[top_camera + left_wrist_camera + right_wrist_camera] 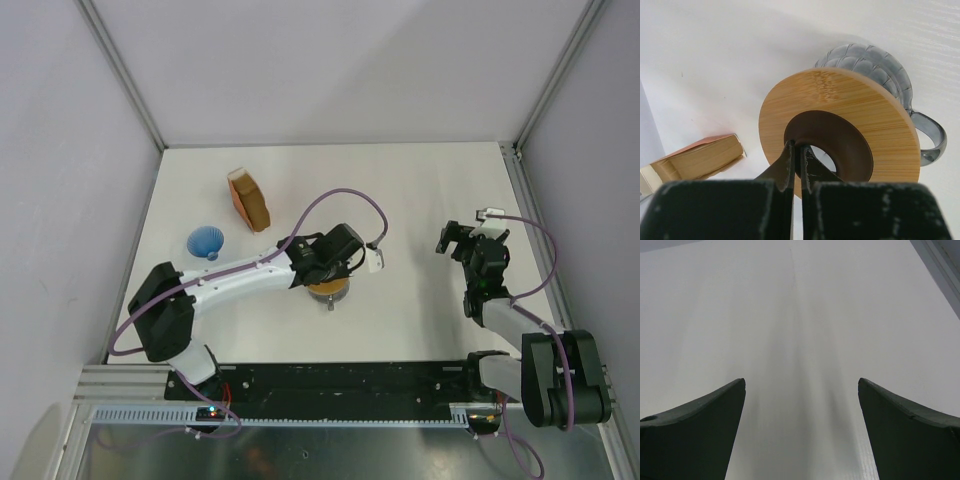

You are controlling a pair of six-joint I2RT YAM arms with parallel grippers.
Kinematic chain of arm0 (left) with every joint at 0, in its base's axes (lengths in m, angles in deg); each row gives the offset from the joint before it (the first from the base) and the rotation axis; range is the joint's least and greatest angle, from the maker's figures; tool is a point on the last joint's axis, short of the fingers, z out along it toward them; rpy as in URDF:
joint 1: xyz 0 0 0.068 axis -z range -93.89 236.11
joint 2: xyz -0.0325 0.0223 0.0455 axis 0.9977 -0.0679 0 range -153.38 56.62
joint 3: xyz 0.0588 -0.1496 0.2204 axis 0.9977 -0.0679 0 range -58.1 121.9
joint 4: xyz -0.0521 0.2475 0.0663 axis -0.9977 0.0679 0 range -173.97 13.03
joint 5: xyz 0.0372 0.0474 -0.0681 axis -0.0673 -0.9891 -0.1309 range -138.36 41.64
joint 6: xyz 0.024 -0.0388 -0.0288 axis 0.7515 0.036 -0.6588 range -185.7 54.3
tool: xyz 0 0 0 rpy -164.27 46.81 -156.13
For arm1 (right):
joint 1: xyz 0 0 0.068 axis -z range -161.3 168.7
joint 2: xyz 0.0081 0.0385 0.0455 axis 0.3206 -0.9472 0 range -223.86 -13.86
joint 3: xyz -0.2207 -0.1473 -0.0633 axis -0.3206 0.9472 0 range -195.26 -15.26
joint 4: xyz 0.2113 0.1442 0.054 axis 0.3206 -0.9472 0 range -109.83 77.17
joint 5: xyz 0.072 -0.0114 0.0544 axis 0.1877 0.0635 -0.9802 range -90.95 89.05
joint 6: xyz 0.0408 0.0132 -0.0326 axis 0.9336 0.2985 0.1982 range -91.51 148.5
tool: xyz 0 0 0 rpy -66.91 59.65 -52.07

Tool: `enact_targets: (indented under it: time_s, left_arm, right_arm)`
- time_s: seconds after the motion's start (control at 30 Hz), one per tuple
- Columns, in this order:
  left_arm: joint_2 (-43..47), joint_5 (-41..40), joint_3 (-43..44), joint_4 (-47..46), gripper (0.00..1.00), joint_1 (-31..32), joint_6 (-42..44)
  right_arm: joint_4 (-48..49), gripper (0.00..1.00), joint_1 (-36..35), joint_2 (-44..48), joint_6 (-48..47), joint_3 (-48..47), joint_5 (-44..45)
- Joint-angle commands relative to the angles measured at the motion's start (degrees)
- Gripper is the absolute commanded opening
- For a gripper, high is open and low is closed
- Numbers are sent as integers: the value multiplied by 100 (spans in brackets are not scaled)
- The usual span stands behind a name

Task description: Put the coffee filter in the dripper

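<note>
From where I stand, the left gripper (799, 148) has its fingers (785, 170) pressed almost together, with only a thin slit between them. Their tips sit on the near edge of the dark centre hole of the dripper (840, 107), and they seem to nip that inner lip, though the contact itself is hard to make out. The flat wooden ring collar faces the fingers. The greyish ribbed cone and its curved handle lie past the ring, on the far side from the fingertips, with the handle off to their right. From above, the ring shows just under the left gripper, beside its tips.

Off to the left of those fingers, well apart from them, lies the orange-brown packet (705, 156). Its open end shows a stack of pale tan paper. A blue ribbed shell-like piece (205, 241) rests on the table (420, 190) near the packet, also far from the left fingertips.

The right gripper (802, 382) has its fingers spread wide, with bare white tabletop between and ahead of them. It is well apart from the dripper.
</note>
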Motion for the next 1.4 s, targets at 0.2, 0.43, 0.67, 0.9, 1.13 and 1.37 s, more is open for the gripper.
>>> enact_targets:
  time_s: [0.2, 0.43, 0.67, 0.9, 1.13, 1.37]
  left_arm:
    - [69, 193, 132, -80, 29, 38, -80]
    - [217, 54, 198, -72, 37, 38, 11]
    - [355, 3, 246, -64, 42, 39, 89]
    - [512, -67, 358, -48, 50, 29, 127]
    - [648, 110, 464, 222, 55, 14, 217]
    - [975, 1047, 983, 555, 60, -872, -166]
  right_arm:
    - [282, 99, 49, -23, 48, -6, 2]
    - [314, 99, 58, -54, 59, -1, -68]
    - [307, 99, 61, -41, 68, -6, -91]
    - [297, 99, 69, -45, 72, -6, -127]
    - [290, 99, 94, -41, 76, -6, -143]
    - [291, 99, 89, -41, 77, -6, -161]
